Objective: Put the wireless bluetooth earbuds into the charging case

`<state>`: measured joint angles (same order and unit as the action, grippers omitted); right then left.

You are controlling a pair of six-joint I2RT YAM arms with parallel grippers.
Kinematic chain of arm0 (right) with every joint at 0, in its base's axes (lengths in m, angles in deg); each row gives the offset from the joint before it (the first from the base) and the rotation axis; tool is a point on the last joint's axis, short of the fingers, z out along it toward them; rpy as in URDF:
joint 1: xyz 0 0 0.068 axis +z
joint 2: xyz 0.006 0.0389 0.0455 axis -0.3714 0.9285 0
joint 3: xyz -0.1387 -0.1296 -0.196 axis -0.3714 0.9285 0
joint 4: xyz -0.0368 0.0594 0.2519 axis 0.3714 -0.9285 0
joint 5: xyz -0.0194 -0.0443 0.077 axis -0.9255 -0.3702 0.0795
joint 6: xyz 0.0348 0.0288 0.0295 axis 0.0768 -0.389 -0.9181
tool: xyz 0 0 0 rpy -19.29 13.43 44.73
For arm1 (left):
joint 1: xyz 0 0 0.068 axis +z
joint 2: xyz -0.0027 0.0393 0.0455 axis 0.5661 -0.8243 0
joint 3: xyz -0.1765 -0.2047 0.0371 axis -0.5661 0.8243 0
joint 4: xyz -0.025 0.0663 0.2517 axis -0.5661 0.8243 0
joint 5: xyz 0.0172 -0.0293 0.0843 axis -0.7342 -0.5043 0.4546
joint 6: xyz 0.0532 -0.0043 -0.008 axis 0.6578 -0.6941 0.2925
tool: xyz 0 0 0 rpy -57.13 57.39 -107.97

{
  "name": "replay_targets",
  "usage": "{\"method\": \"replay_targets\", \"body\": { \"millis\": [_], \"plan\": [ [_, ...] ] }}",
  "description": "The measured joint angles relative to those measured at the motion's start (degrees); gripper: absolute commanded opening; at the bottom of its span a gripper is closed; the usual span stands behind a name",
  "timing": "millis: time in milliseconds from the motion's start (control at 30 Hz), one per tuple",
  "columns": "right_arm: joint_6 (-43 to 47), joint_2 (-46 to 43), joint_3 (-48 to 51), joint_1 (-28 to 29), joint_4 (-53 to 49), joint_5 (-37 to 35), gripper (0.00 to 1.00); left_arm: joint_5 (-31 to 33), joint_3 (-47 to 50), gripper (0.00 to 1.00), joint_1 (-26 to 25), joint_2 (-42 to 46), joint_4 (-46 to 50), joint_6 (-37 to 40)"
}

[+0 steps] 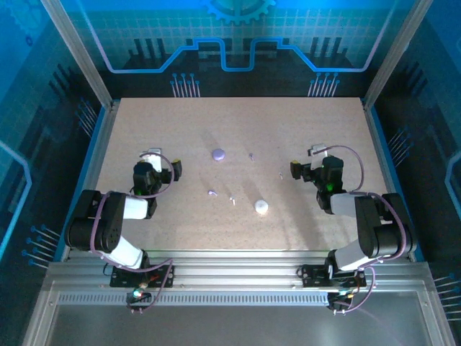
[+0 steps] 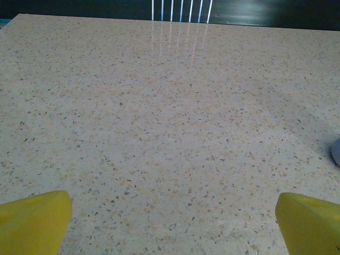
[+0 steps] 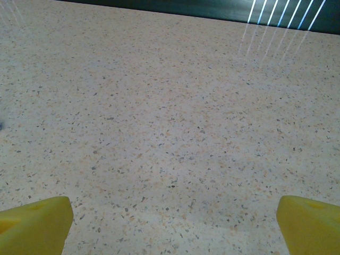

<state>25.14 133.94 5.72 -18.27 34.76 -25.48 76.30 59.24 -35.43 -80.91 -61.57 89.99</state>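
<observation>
The charging case (image 1: 219, 153) is a small round pale lavender pebble lying on the speckled table, far of centre; its edge shows at the right border of the left wrist view (image 2: 336, 151). Two tiny purple earbuds lie loose: one (image 1: 212, 192) near the middle, the other (image 1: 251, 156) to the right of the case. My left gripper (image 1: 164, 162) hovers at the left, open, its yellow fingertips (image 2: 37, 218) wide apart over bare table. At the right, my right gripper (image 1: 306, 160) is also open with nothing between its fingertips (image 3: 37, 223).
A round white pebble-like piece (image 1: 261, 207) lies nearer the arms, right of centre. Two tiny pale specks (image 1: 232, 200) (image 1: 282, 174) lie on the table (image 1: 144, 122). Metal rails and blue-lit walls frame the table's sides and back.
</observation>
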Motion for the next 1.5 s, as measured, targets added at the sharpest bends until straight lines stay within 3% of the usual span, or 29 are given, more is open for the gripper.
{"method": "replay_targets", "body": {
  "millis": [833,1000,1167,1367,1500],
  "plan": [
    [0.0,-0.1,-0.4,0.0,-1.5,0.0,1.0,0.0,0.0,0.99,0.0,0.4,0.7,0.0],
    [-1.2,-3.9,-7.1,0.0,-15.4,-0.4,1.0,0.2,-0.7,0.97,-0.8,6.9,7.7,0.3],
    [-7.2,-11.8,-18.3,-0.2,-34.0,-0.3,1.0,0.2,-9.0,0.91,-4.3,15.8,22.8,0.5],
    [-15.8,-19.6,-23.9,-4.8,-49.1,9.9,1.0,0.7,-22.4,0.83,-12.0,18.6,42.0,0.4],
    [-19.3,-21.7,-26.1,-5.0,-60.4,12.9,1.0,0.2,-26.7,0.8,-16.5,18.7,52.6,-1.4]
  ]
}}
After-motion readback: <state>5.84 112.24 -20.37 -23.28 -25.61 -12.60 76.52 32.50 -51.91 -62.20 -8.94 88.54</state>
